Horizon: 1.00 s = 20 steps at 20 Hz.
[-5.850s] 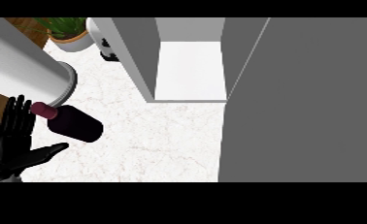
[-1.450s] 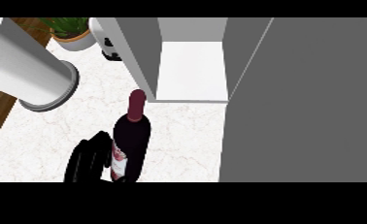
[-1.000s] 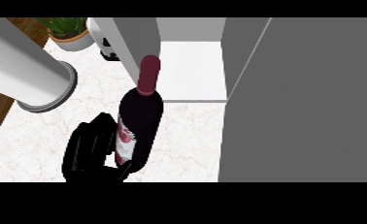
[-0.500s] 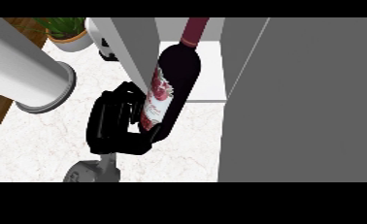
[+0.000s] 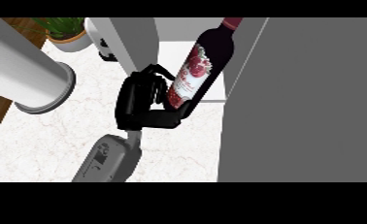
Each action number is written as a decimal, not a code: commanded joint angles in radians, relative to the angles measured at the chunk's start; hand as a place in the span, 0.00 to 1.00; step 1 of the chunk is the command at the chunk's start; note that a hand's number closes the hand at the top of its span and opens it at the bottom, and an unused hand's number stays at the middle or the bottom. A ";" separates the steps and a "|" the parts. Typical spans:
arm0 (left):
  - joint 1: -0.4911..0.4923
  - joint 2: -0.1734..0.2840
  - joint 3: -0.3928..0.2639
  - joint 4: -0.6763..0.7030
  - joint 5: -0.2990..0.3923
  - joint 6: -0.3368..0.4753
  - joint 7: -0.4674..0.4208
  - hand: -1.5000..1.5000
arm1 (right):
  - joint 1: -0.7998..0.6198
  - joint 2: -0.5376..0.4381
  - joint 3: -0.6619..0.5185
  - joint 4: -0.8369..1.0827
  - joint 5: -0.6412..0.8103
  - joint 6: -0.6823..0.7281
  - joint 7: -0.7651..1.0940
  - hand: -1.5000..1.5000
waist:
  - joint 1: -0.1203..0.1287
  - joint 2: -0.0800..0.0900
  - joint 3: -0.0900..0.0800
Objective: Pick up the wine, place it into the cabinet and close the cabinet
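At centre frame the left hand (image 5: 143, 103) is curled round the lower body of the wine bottle (image 5: 202, 65), fingers behind it and thumb under its base. The bottle tilts up and to the right from the hand — its neck and dark red cap reach the top edge of the frame, in front of the open cabinet's grey right wall. The cabinet's grey door (image 5: 294, 102) fills the right side. A potted plant (image 5: 63, 30) sits upper left on the marble counter (image 5: 43, 145).

Wine (image 5: 202, 68) before cabinet (image 5: 188, 65) opening
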State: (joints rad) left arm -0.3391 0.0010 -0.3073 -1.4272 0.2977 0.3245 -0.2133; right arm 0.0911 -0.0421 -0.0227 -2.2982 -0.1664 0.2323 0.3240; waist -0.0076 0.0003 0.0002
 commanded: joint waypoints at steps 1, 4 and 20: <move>-0.091 -0.001 -0.041 0.175 0.024 0.052 -0.075 1.00 | 0.066 0.033 0.063 -0.002 0.057 0.019 -0.061 0.00 | -0.005 0.001 0.000; -0.089 -0.001 -0.163 0.202 0.078 0.175 -0.166 1.00 | -0.023 0.003 0.031 -0.022 0.022 -0.010 0.031 0.00 | -0.004 0.001 -0.001; -0.161 -0.001 -0.113 0.492 0.233 0.103 -0.283 1.00 | -0.026 -0.020 -0.018 -0.031 -0.041 0.005 0.062 0.00 | -0.002 0.001 -0.001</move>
State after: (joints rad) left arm -0.4970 0.0002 -0.3970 -0.9944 0.4866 0.4273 -0.4516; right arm 0.1062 -0.0512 -0.0365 -2.3259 -0.1919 0.2500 0.3384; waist -0.0103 0.0011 -0.0001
